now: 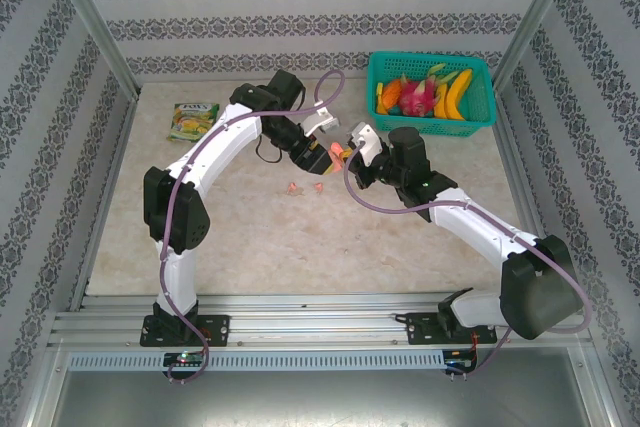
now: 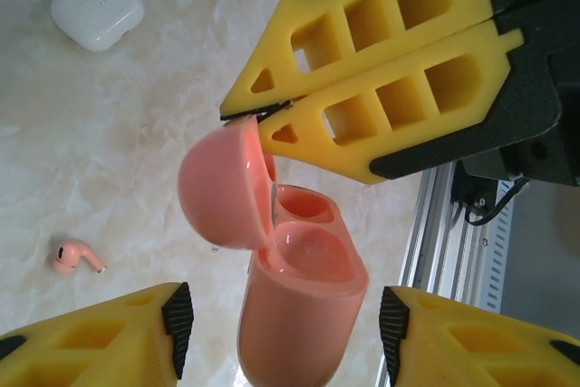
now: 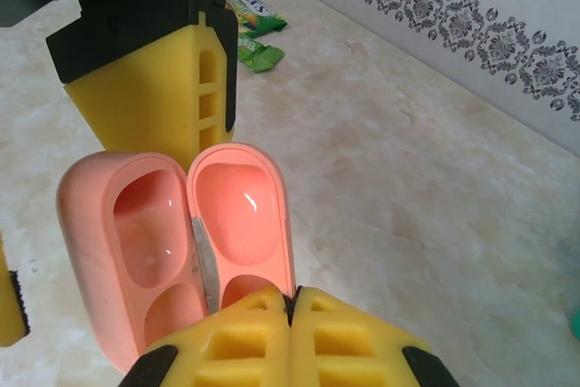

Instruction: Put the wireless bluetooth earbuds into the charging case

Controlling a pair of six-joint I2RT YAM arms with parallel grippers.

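Pinching lid of pink case [image 2: 304, 314] | right claw [image 2: 243, 120] | case bottom cropped

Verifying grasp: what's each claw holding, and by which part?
Right claw pinches the pink case's lid by its rim; left claw straddles the body, open.

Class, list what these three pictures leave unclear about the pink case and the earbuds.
Pink case: base cut off by the left wrist view's bottom edge.
Its lid's lower end: hidden in the right wrist view behind the right gripper.
Earbuds: too small in the top view to see in detail.
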